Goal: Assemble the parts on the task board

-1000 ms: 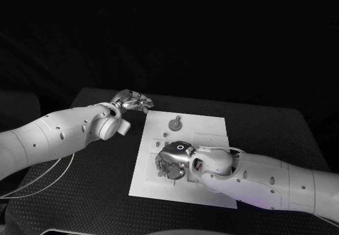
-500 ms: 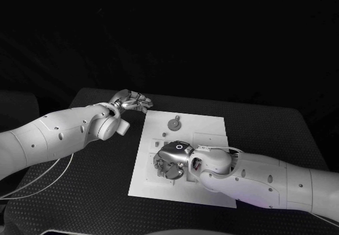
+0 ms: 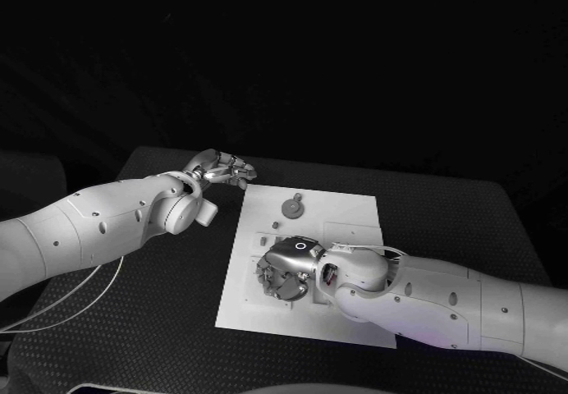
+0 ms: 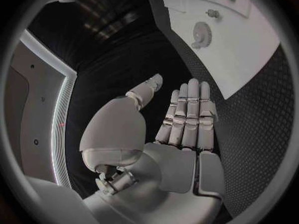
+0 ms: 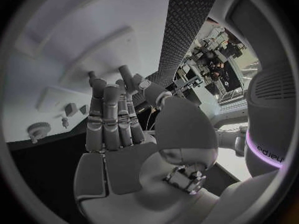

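The right hand point(image 3: 288, 275) hovers low over the task board point(image 3: 343, 215), fingers curled toward the thumb, holding a small grey peg — it should settle squarely before releasing; the left hand point(image 3: 220, 171) waits flat, empty.

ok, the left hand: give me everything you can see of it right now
The left hand is silver metal on a white arm, hovering over the black table just off the far left corner of the white task board. In the wrist view its fingers lie straight and side by side, thumb apart, palm bare. It holds nothing and touches neither board nor parts.
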